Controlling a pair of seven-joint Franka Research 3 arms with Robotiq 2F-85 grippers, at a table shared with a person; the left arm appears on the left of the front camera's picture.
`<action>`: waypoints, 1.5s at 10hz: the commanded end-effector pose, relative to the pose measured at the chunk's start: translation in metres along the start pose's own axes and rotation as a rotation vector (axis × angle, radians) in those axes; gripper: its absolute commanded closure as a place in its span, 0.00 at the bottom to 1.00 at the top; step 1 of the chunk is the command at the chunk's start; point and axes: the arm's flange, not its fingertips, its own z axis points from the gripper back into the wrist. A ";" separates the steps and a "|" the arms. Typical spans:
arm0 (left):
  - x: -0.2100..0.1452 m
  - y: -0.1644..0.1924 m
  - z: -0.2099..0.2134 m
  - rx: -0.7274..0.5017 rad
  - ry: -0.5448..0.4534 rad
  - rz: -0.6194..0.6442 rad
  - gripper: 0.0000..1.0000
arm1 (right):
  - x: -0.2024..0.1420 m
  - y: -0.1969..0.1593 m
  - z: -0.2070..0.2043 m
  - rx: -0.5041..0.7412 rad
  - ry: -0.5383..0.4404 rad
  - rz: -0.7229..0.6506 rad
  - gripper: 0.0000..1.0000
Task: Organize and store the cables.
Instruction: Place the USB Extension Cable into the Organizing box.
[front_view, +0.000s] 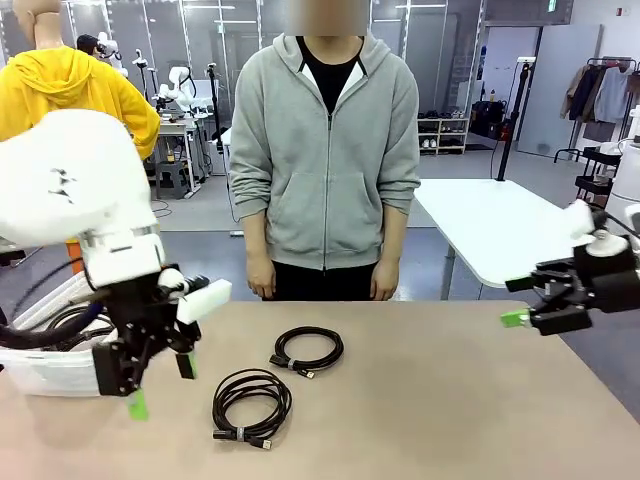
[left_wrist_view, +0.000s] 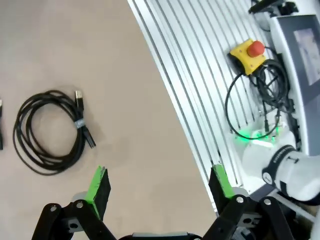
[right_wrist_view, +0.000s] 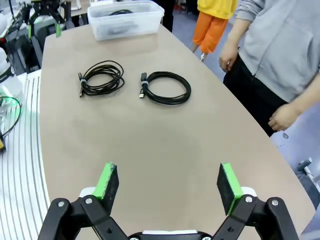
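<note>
Tan table (front_view: 450, 400) spreads under both claws. The left claw (left_wrist_view: 160, 185) hangs over its near left part, fingers wide apart and empty. The right claw (right_wrist_view: 167, 181), equally spread and empty, hovers at the right edge. Nearest lies one coiled cable (front_view: 250, 405), flat, its plugs lined sideways along the coil's near rim. Just beyond is the second cable (front_view: 308, 352), flat, plugs at its near-left side. A clear box (right_wrist_view: 125, 25) sits at the left edge. A person (front_view: 325, 150) stands at the far side, a white table (front_view: 490, 225) behind.

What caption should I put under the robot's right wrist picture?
Open right end effector facing the table, two coiled cables ahead, a person standing alongside.
</note>
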 end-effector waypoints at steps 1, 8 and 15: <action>0.008 0.011 -0.015 0.047 -0.017 0.066 0.00 | -0.088 0.136 0.016 -0.009 -0.086 0.020 0.00; 0.007 0.019 -0.018 0.088 -0.006 0.066 0.00 | -0.072 -0.006 0.043 0.020 -0.135 0.050 0.00; 0.028 0.042 -0.061 0.151 0.157 0.256 0.00 | -0.072 -0.006 0.043 0.020 -0.135 0.050 0.00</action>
